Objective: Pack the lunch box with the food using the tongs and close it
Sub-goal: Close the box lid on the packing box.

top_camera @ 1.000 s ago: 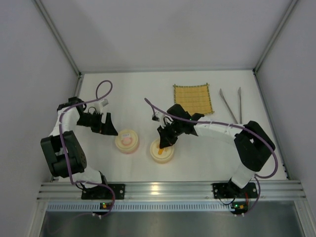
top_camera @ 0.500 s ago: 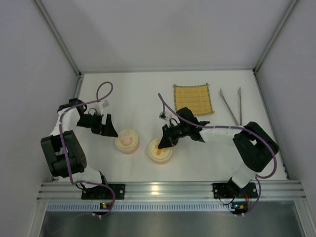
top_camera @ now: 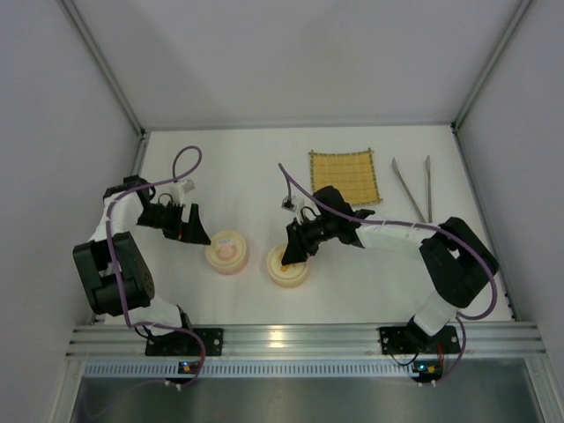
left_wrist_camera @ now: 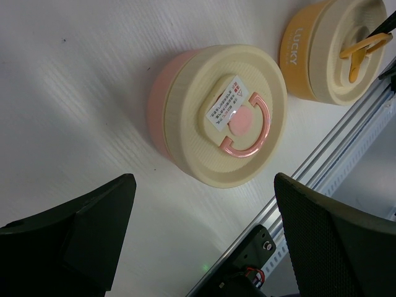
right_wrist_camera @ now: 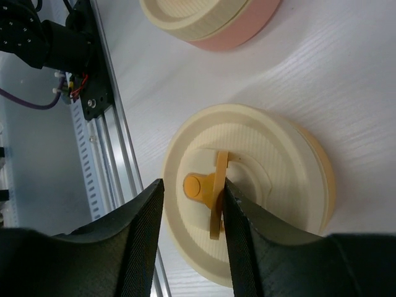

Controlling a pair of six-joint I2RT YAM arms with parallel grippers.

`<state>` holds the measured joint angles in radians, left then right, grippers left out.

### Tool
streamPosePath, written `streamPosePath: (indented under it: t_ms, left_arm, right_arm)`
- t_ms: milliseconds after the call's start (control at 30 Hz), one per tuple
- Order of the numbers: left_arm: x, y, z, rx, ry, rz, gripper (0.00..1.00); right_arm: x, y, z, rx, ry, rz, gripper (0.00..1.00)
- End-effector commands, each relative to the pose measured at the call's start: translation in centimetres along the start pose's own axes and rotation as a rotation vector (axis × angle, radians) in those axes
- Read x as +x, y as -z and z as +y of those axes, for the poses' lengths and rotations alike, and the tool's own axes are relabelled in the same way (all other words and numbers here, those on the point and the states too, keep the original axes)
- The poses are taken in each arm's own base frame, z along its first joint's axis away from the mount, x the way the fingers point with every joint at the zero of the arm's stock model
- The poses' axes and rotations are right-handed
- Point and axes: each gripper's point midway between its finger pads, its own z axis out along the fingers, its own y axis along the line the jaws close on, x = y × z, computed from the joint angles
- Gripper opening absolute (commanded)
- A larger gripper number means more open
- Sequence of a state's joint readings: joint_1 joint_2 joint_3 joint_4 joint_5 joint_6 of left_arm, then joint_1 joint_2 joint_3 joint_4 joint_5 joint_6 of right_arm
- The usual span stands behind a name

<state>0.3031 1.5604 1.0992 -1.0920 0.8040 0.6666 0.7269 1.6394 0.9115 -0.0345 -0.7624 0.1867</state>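
Two round lunch boxes with cream lids sit near the front, an orange one (top_camera: 288, 269) and a pink one (top_camera: 226, 251). My right gripper (top_camera: 289, 257) hangs over the orange box's lid (right_wrist_camera: 278, 167). It is open, and the raised orange handle (right_wrist_camera: 218, 198) stands between its fingers against the right one. My left gripper (top_camera: 196, 231) is wide open and holds nothing, just left of the pink box (left_wrist_camera: 185, 111). The silver tongs (top_camera: 411, 188) lie at the back right, far from both grippers. The food is out of view.
A yellow woven mat (top_camera: 345, 176) lies at the back, left of the tongs. The aluminium rail (top_camera: 300, 335) runs along the near edge, close in front of both boxes. Grey walls enclose the table on three sides.
The right jaws, shut on the orange handle before, have parted. The right wrist shifted slightly to the right. The left arm and the pink box stayed still.
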Motion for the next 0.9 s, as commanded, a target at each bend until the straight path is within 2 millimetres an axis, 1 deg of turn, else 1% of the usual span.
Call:
streamPosePath:
  t_ms: [0, 133, 167, 200, 300, 367, 400, 433, 467, 500, 533, 667, 767, 800, 867]
  left_arm:
    - [-0.4, 0.2, -0.8, 0.028, -0.041, -0.031, 0.98]
    - [-0.4, 0.3, -1.0, 0.030, -0.048, -0.036, 0.98]
    - [-0.4, 0.3, -1.0, 0.030, -0.048, -0.034, 0.98]
    - [-0.3, 0.3, -1.0, 0.033, -0.045, -0.032, 0.98]
    - [-0.4, 0.3, -1.1, 0.034, -0.049, -0.036, 0.98]
    - [-0.5, 0.3, -1.1, 0.038, -0.048, -0.038, 0.98]
    - [-0.5, 0.4, -1.1, 0.037, -0.050, -0.040, 0.98]
    - [-0.5, 0.3, -1.1, 0.037, -0.047, -0.039, 0.98]
    - [-0.5, 0.3, -1.1, 0.039, -0.048, -0.039, 0.98]
    - [-0.5, 0.3, -1.1, 0.039, -0.048, -0.039, 0.98]
    - [-0.5, 0.3, -1.1, 0.040, -0.051, -0.040, 0.98]
    - [-0.5, 0.4, -1.2, 0.041, -0.051, -0.039, 0.98]
    - [-0.6, 0.4, -1.2, 0.041, -0.053, -0.042, 0.98]
    - [-0.6, 0.4, -1.2, 0.041, -0.053, -0.042, 0.98]
    - [-0.6, 0.4, -1.3, 0.044, -0.052, -0.043, 0.98]
  right_arm:
    - [-0.5, 1.5, -1.0, 0.084, 0.051, 0.016, 0.43]
    - [-1.1, 2.3, -0.3, 0.089, 0.085, 0.010, 0.44]
    - [-1.6, 2.4, -0.2, 0.090, 0.104, 0.006, 0.44]
    - [-1.7, 2.5, -0.3, 0.099, 0.109, 0.006, 0.44]
    - [-1.8, 2.6, -0.7, 0.117, 0.120, 0.021, 0.48]
    - [-1.9, 2.5, -0.5, 0.110, 0.118, 0.025, 0.54]
    - [-1.8, 2.4, -0.4, 0.100, 0.109, 0.029, 0.59]
    - [-1.7, 2.4, -0.3, 0.084, 0.100, 0.031, 0.62]
    - [-1.6, 2.3, 0.2, 0.049, 0.091, 0.036, 0.65]
    - [-1.5, 2.1, 0.2, 0.037, 0.075, 0.042, 0.73]
    - [-1.5, 2.0, 0.3, 0.027, 0.072, 0.047, 0.75]
    - [-1.4, 2.0, 0.0, 0.014, 0.050, 0.051, 0.77]
    - [-2.1, 2.6, -0.5, 0.021, 0.053, 0.029, 0.76]
    - [-2.6, 3.1, -0.7, 0.028, 0.063, 0.012, 0.75]
    - [-3.6, 3.7, -0.4, 0.022, 0.083, -0.011, 0.74]
